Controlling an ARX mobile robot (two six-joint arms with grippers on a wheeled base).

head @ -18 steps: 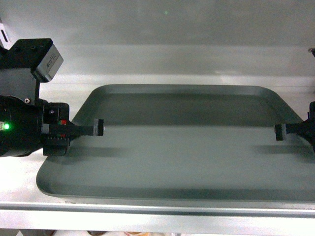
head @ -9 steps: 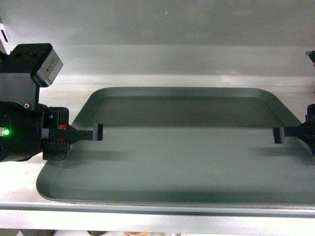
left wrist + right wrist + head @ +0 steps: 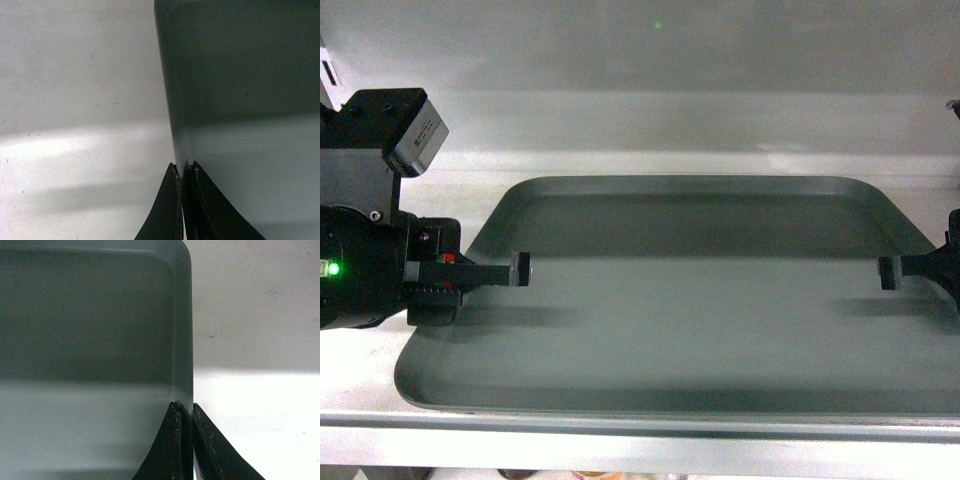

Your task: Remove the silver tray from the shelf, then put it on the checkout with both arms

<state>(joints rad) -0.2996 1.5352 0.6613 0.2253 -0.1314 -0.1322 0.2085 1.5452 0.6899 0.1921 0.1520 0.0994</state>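
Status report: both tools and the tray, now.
Left tool shut on silver tray left rim. Right tool shut on right rim. Tray flat on shelf. Nothing in the way.

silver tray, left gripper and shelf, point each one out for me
silver tray (image 3: 700, 320): head view, on the flat tray floor.
left gripper (image 3: 185, 172): left wrist view, at its tips, jaws closed on the tray's rim.
shelf (image 3: 620, 425): head view, on the pale front edge strip.

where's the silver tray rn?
Head view: the silver tray lies centred on the shelf, against its front edge. The left gripper pinches its left rim and the right gripper its right rim.
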